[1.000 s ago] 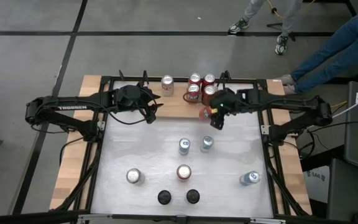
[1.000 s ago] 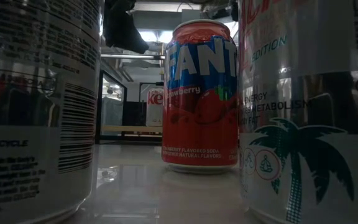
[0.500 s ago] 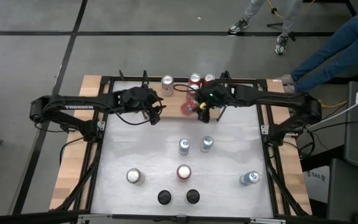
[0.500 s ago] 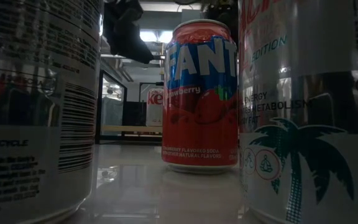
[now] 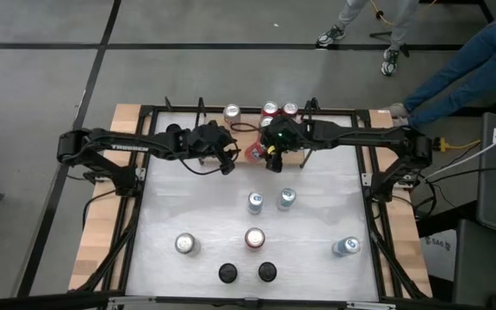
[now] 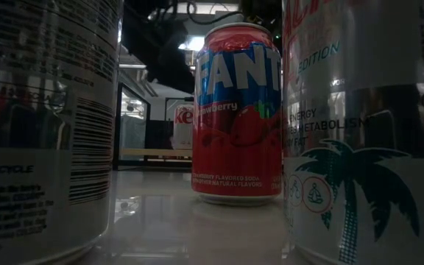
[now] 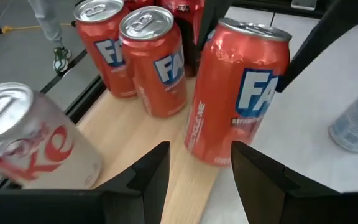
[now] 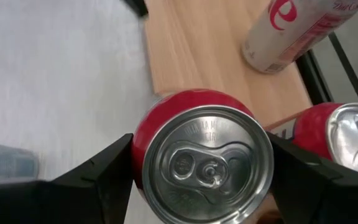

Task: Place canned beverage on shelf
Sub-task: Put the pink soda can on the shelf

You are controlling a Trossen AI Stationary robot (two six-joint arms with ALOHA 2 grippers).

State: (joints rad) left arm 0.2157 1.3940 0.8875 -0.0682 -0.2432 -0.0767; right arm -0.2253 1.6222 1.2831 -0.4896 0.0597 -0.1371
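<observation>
Fingers of the right gripper (image 8: 201, 168) press against both sides of a red can (image 8: 205, 155), spread as wide as the can's body. In the high view this can (image 5: 256, 151) sits just above frame centre, at the front edge of the shelf (image 5: 241, 138). Its long axis runs well off upright, pull-tab top facing the right wrist camera, slightly tilted in the left wrist view. The left gripper (image 5: 228, 164), fingers partly open with nothing between them, hangs just left of the can.

Two black jointed arms w/ white TROSSEN lettering (left one), matte black fingers (image 7: 151, 177).
</observation>
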